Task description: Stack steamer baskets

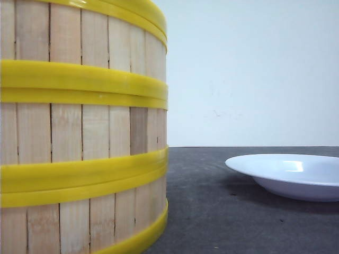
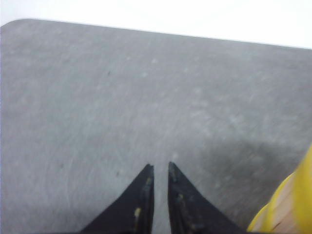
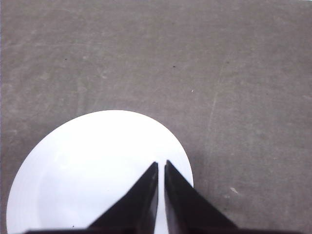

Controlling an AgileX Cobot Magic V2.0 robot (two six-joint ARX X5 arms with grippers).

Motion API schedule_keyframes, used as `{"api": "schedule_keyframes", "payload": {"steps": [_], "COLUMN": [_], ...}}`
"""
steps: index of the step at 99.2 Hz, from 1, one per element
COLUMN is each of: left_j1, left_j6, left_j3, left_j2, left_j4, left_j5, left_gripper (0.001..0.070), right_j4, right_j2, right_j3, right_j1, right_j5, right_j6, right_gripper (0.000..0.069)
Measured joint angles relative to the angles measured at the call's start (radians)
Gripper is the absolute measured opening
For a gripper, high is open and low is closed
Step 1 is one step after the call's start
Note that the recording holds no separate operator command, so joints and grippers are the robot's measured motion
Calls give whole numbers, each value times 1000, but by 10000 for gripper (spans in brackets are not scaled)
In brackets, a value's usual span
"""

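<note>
Steamer baskets (image 1: 79, 132) fill the left half of the front view, stacked three high on the grey bench (image 1: 212, 211), with a white plate (image 1: 296, 177) at right, well apart. Left gripper (image 2: 160, 168) hovers over bare bench, fingers nearly together and empty. Right gripper (image 3: 161, 165) hangs above the plate, fingers likewise narrow, empty.

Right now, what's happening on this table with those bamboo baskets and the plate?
Three round bamboo-slat steamer baskets with yellow bands stand stacked in one column on the dark grey table, so the stacking looks done. Nothing is being held. The left gripper hangs over bare table beside the stack, its fingers nearly closed on nothing. The right gripper hovers above the shallow white plate, also nearly closed and empty. The plate sits apart from the stack, to its right in the front view.
</note>
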Motion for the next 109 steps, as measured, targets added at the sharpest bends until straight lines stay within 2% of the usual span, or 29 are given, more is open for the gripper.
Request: {"api": "schedule_keyframes", "payload": {"steps": [22, 50, 65, 109], "left_j1": [3, -22, -59, -59], "left_j6": [0, 0, 5, 26], "left_j3": [-135, -183, -183, -183], "left_j2": [-117, -119, -119, -119], "left_j4": [45, 188, 189, 189], "left_j5": [0, 0, -7, -4], "left_gripper": [24, 24, 24, 25], "right_j4": [0, 0, 0, 0], "right_j2": [0, 0, 0, 0], "right_j3": [0, 0, 0, 0], "right_j1": [0, 0, 0, 0], "right_j5": [0, 0, 0, 0], "right_j6": [0, 0, 0, 0], "right_gripper": [16, 16, 16, 16]}}
